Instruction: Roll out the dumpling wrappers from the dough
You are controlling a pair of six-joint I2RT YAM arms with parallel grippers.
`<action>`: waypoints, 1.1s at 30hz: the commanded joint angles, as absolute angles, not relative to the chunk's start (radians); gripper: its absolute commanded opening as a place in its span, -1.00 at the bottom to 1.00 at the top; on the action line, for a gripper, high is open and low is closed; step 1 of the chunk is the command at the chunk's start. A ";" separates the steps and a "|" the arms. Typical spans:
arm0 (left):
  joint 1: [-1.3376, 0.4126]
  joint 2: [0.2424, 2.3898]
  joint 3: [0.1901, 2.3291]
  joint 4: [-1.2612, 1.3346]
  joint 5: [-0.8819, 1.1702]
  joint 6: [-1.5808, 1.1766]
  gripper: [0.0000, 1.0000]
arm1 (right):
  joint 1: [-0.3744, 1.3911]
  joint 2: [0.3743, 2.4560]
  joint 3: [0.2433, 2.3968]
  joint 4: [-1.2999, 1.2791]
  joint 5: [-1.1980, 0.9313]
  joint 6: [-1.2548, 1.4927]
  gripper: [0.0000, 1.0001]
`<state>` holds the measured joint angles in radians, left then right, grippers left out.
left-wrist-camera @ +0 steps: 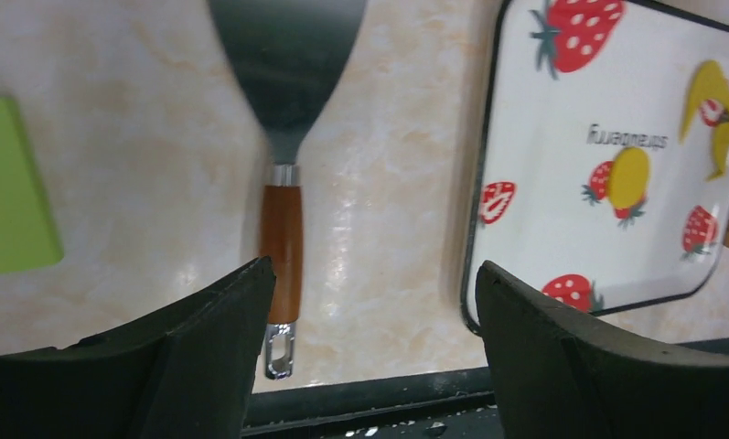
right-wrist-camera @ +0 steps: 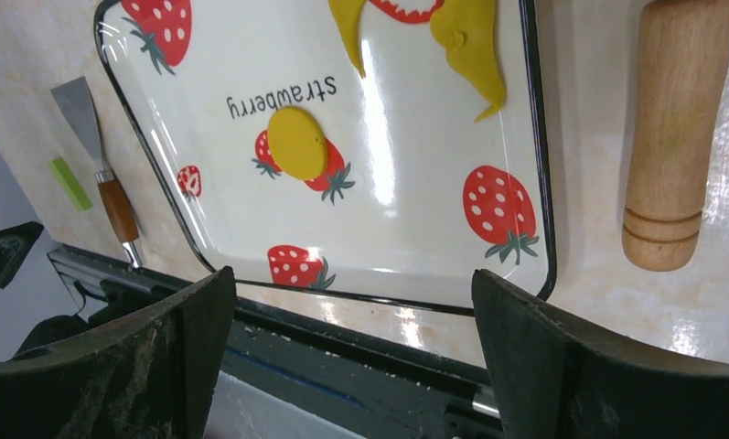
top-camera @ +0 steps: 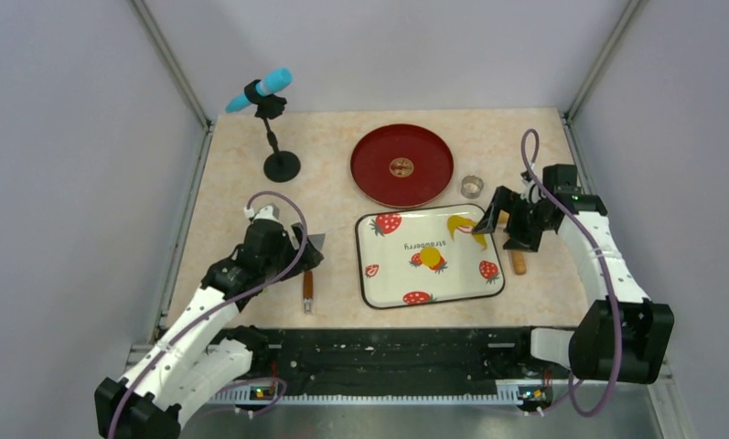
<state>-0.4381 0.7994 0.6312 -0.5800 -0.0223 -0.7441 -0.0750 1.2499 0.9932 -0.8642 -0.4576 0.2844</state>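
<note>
Hovering spread, the left claw (left-wrist-camera: pixel 374 270) and right claw (right-wrist-camera: pixel 353 274) are on the move, clear of the round yellow dough disc (right-wrist-camera: pixel 296 142).

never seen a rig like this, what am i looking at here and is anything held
These are two white-and-black robot arms, the left arm and the right arm, bolted at the near edge of a table. The wide picture looks down from above and behind them. The other two come from wrist cameras, so the dark shapes at the bottom are pincers: the left pincer and the right pincer. Both are open and hold nothing. On the table lies a white tray with strawberry prints, carrying a small round yellow dough disc and an irregular flattened yellow dough patch. Right of it lies a tan wooden roller; left of it, a metal scraper with a brown handle. Farther back: a round red plate, a small metal ring and a blue microphone on a black stand.
</note>
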 commanded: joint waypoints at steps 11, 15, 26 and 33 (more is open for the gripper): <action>-0.429 1.131 0.732 -0.750 -0.105 -0.697 0.59 | -0.080 1.196 0.914 -0.840 -0.491 0.319 0.96; -0.430 1.237 0.735 -0.702 -0.040 -0.651 0.42 | -0.080 1.204 0.902 -0.829 -0.501 0.324 0.96; -0.469 1.379 0.747 -0.695 -0.040 -0.626 -0.39 | -0.080 1.219 0.898 -0.813 -0.507 0.323 0.97; -0.485 1.348 0.760 -0.703 -0.025 -0.589 -1.00 | -0.080 1.217 0.916 -0.811 -0.531 0.322 0.98</action>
